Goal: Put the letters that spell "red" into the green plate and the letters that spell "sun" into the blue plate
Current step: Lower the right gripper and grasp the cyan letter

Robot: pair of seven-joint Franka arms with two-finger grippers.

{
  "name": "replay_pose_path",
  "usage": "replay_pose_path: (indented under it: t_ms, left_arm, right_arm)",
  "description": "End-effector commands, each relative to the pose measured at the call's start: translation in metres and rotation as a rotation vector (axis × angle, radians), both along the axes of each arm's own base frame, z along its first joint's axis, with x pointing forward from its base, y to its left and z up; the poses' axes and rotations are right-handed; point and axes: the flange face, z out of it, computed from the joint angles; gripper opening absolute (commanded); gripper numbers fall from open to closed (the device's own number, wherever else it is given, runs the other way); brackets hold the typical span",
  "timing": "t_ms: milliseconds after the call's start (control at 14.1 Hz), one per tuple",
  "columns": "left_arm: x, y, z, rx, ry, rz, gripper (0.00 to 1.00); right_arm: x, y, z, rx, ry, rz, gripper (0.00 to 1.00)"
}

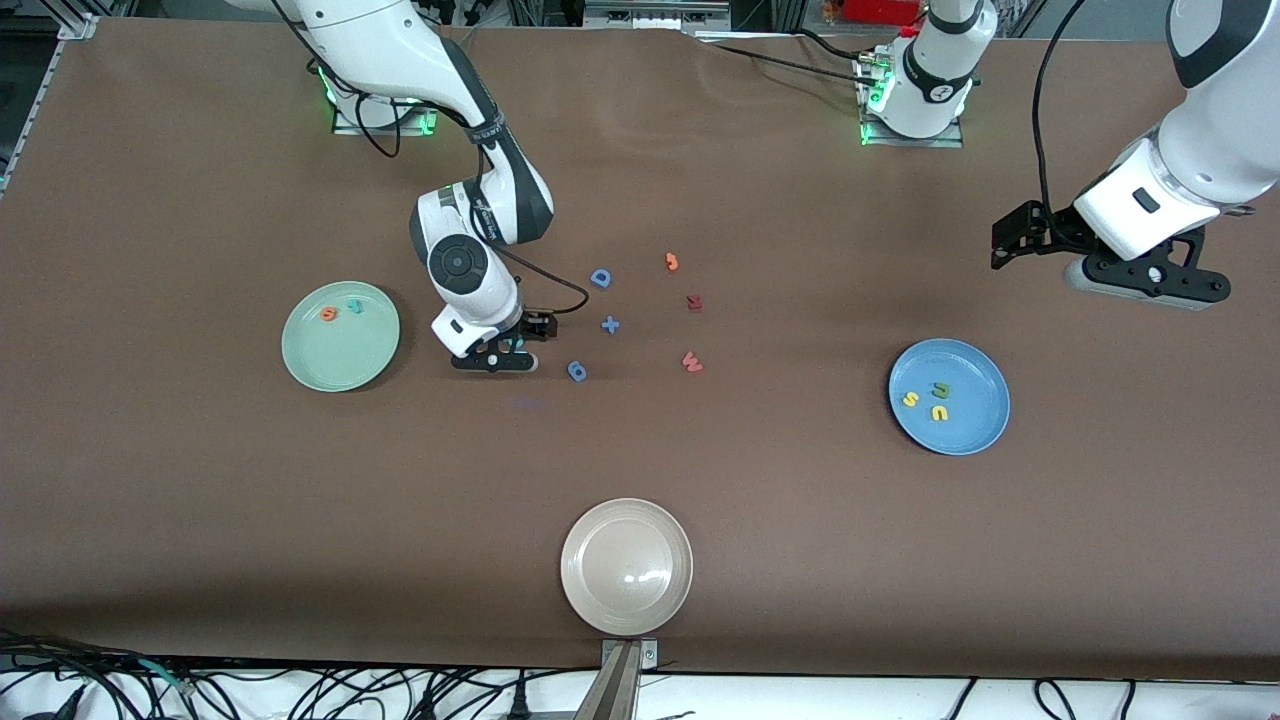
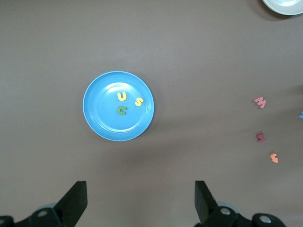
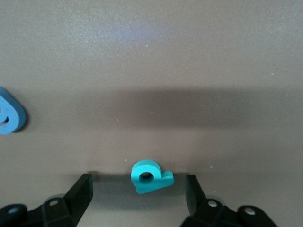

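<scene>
Toward the left arm's end of the counter, the blue plate point(image 1: 975, 425) already holds s, u and n. The right gripper point(image 3: 139, 189), jaws wide apart and gripping nothing, straddles the teal d point(image 3: 150, 176) lying mid-counter. The green plate point(image 1: 305, 365) holds e and r, while d and other letters remain loose; the left gripper point(image 2: 139, 201) waits open by the counter's end.

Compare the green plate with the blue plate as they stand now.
The green plate is pale mint and holds two letters, an orange one and a teal one; the blue plate holds three, two yellow and one dark green. The green sits toward the right arm's end, the blue toward the left arm's. Both are round, glossy and alike in size.
</scene>
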Motion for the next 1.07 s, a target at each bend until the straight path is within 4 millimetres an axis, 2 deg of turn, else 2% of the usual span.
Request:
replay_pose_path:
  t_ms: [0, 213, 284, 568, 995]
  left_arm:
    - [0.003, -0.001, 0.005, -0.006, -0.007, -0.02, 1.0]
    - [0.003, -0.001, 0.005, -0.006, -0.007, -0.02, 1.0]
    - [0.003, -0.001, 0.005, -0.006, -0.007, -0.02, 1.0]
    - [0.003, -0.001, 0.005, -0.006, -0.007, -0.02, 1.0]
    - [0.003, -0.001, 0.005, -0.006, -0.007, -0.02, 1.0]
  right_arm:
    - [0.002, -0.002, 0.007, 0.02, -0.004, -0.011, 0.75]
    - [0.005, -0.008, 0.007, 0.017, -0.004, -0.016, 0.59]
    - [0.006, -0.008, 0.008, 0.017, -0.006, -0.017, 0.57]
    - [0.01, -0.015, 0.01, 0.013, -0.014, -0.027, 0.56]
    - [0.009, -0.014, 0.009, 0.011, -0.01, -0.042, 0.54]
